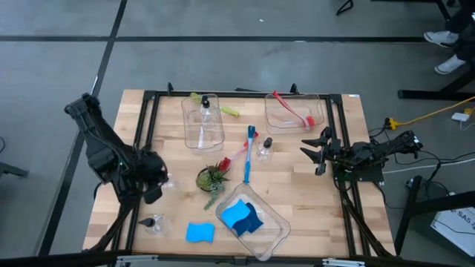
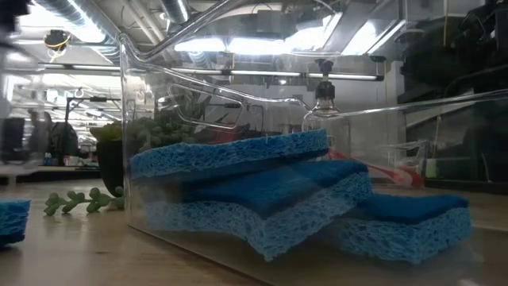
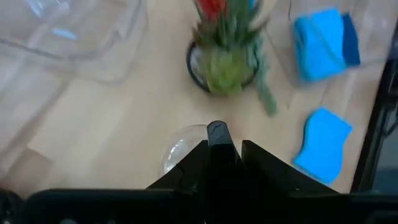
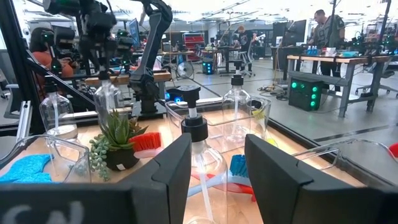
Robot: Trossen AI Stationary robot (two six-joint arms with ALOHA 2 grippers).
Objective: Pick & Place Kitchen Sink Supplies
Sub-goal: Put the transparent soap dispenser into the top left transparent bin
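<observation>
Wooden counter [image 1: 312, 200]: left end effector [image 3: 214, 149] is clamped on a slippery, light clear bottle [image 3: 180, 146]; hold its neck.

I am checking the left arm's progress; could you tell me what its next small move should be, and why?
Probably lift. The left gripper looks closed around the black pump top of a clear bottle on the table's left side, so raising it straight up would likely clear the potted plant before carrying it toward the bin holding another bottle.

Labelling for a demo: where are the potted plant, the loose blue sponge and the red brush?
Potted plant [image 1: 213, 177], high view, its leafy middle.
Loose blue sponge [image 1: 200, 233], high view, its top face.
Red brush [image 1: 292, 111], high view, its handle.
</observation>
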